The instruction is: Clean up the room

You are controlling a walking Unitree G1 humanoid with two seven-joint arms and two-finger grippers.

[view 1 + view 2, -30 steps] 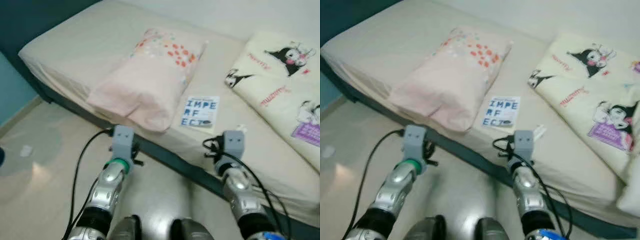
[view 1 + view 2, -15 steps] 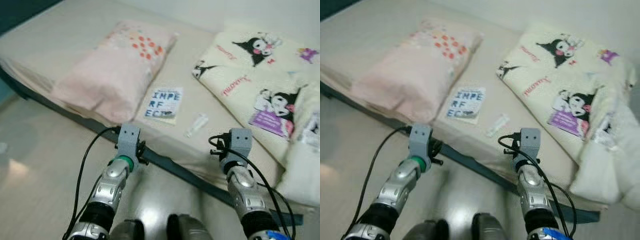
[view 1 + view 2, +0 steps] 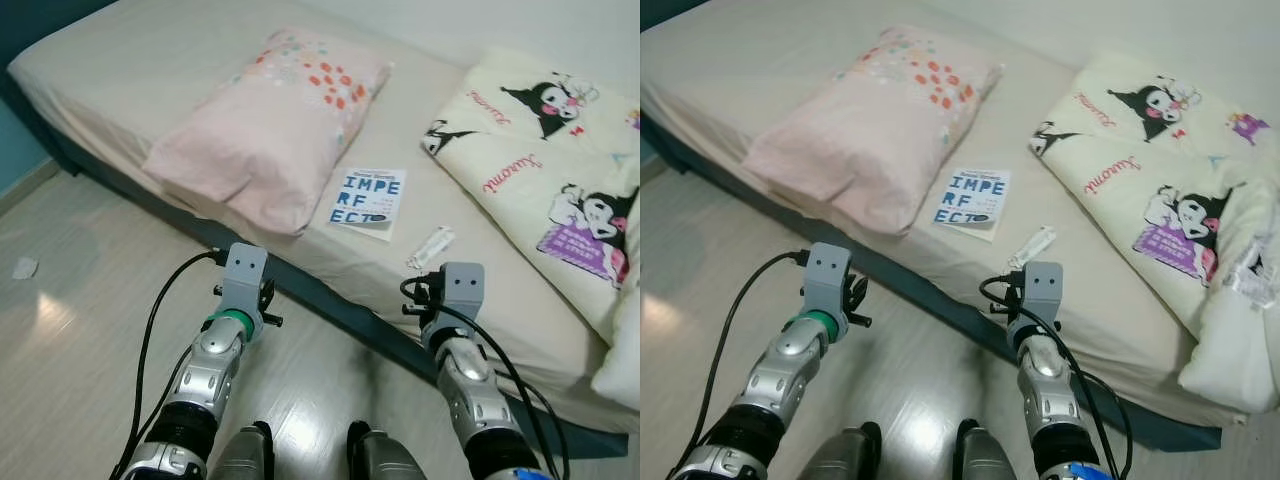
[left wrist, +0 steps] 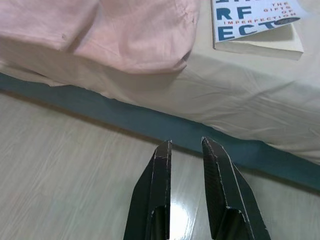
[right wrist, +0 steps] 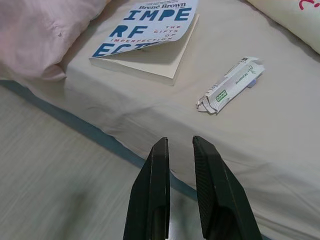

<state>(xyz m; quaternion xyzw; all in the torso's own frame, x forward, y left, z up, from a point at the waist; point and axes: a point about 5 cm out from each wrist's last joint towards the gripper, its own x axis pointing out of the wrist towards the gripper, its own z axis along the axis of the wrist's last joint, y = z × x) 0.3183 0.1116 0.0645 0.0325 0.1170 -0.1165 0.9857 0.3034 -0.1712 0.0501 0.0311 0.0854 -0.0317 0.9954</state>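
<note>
A white book (image 3: 367,197) with blue letters lies flat on the bed (image 3: 140,70), beside a pink pillow (image 3: 270,125). A crumpled white tube (image 3: 430,247) lies just right of the book, close to the mattress edge. Both arms are held out low in front of me, over the floor short of the bed. My left gripper (image 4: 185,145) points at the bed's dark base below the pillow, shut and empty. My right gripper (image 5: 180,142) points at the mattress edge below the tube (image 5: 230,85) and book (image 5: 145,25), shut and empty.
A cream blanket (image 3: 560,190) printed with cartoon figures is heaped on the right of the bed. The dark teal bed frame (image 3: 330,310) runs across just ahead of the grippers. A small white paper scrap (image 3: 24,267) lies on the pale wood floor at the left.
The whole picture has swung from side to side, so the camera has moved. The arms keep the same pose, and the things on the bed lie as before.
</note>
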